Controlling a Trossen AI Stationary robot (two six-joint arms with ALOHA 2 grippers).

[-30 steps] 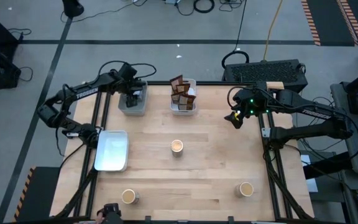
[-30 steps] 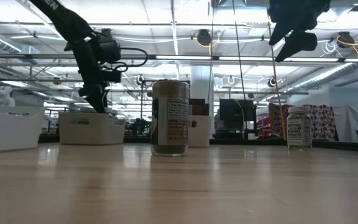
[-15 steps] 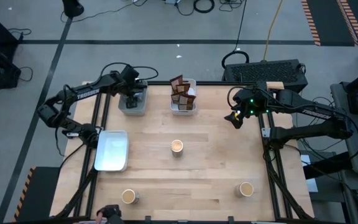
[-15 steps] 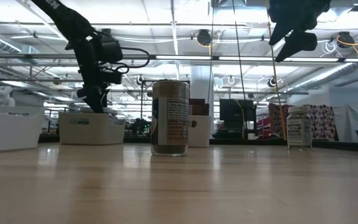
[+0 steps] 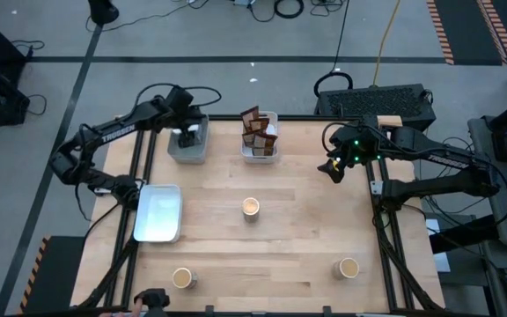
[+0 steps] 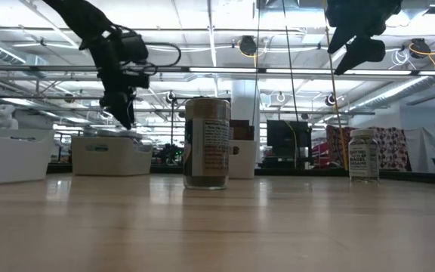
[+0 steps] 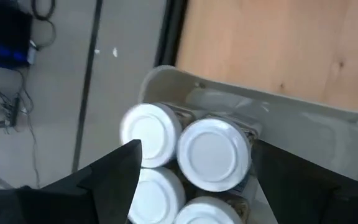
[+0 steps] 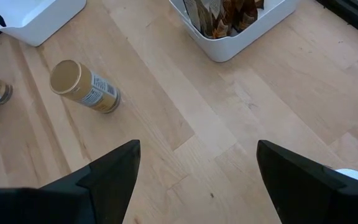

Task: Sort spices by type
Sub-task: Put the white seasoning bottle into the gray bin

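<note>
A pale wooden bench (image 5: 306,220) stands on a grey workshop floor. Over its far left corner the left hand (image 5: 188,134) hangs above a grey tray (image 5: 173,151) with its fingers spread and nothing between them, and below it the white-topped jars (image 7: 213,153) stand packed together in that tray. Outward lie the white tray (image 5: 274,151) of dark brown packets (image 5: 257,130) at the far middle, an empty pale tray (image 5: 158,212) at the left edge, three tan-topped jars (image 5: 251,207) apart on the open bench, and the right hand (image 5: 331,166), open and empty, at the far right edge.
</note>
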